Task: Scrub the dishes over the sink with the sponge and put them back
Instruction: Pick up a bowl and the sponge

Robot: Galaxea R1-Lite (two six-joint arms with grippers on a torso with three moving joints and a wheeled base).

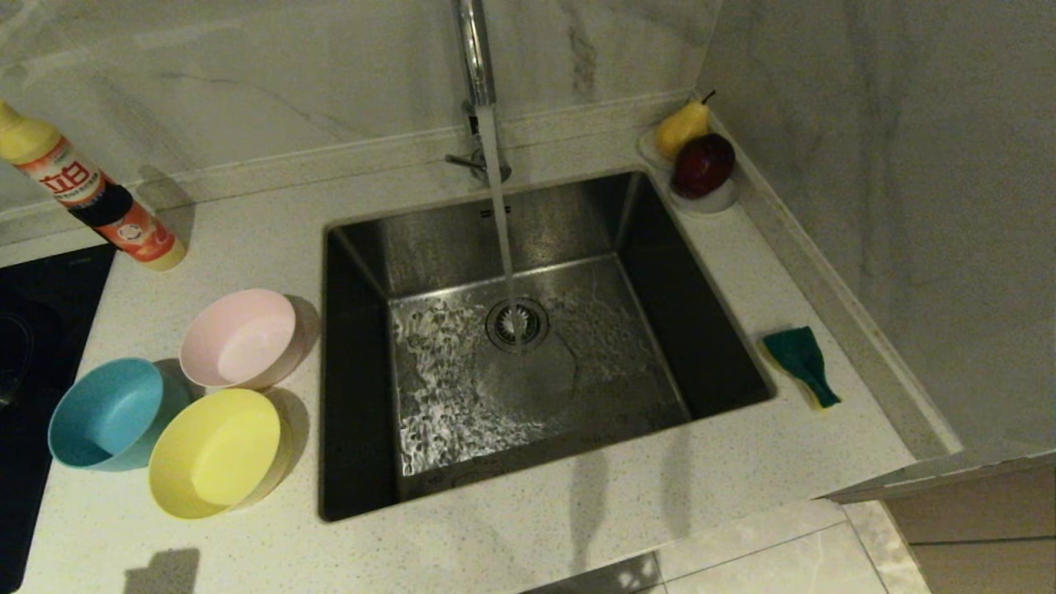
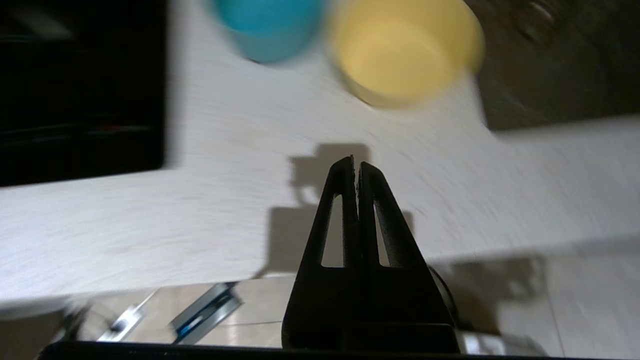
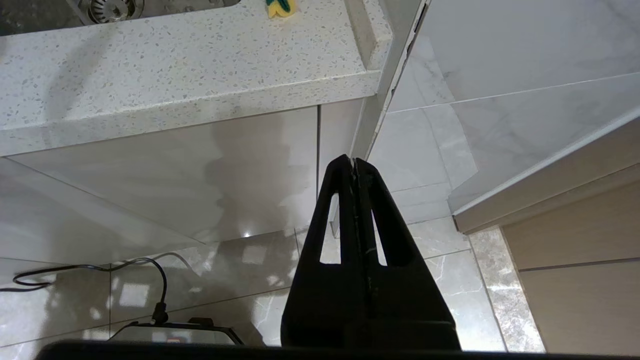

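1. Left end effector (image 2: 354, 167): clenched, holding nothing, above the front edge of the surface (image 1: 528, 528), near the yellow bowl (image 2: 400, 52) and blue bowl (image 2: 267, 25). Not visible from the head view, only its shadow.
2. Right end effector (image 3: 354, 167): clenched, empty, parked low in front of the cabinet, below the surface edge.
3. Step in hand, my read: nothing is grasped, and the left arm is drawing back from the counter.
4. Bowls sit left of the sink (image 1: 363, 272): pink bowl (image 1: 239, 338) to the rear, blue bowl (image 1: 107, 412) far left, yellow bowl (image 1: 216, 452) nearest the front. All upright, clustered, rims touching or nearly so.
5. Sponge (image 1: 800, 363): right of the sink on the surface, green face up, well apart from the bowls. A right-arm job.
6. To grasp a bowl well: unclench before descending, pinch one bowl wall over the rim. Yellow is the closest and least crowded. Come in from the front so the neighbours aren't knocked. The plastic looks light and will slide if nudged.
7. Contents: all three bowls look empty. The sink holds only water running from the tap (image 1: 474, 49) onto the drain (image 1: 517, 323).
8. Back right corner: small dish (image 1: 716, 200) with a pear (image 1: 683, 125) and a red fruit (image 1: 703, 163). Soap bottle (image 1: 91, 194) back left. Leave both alone.
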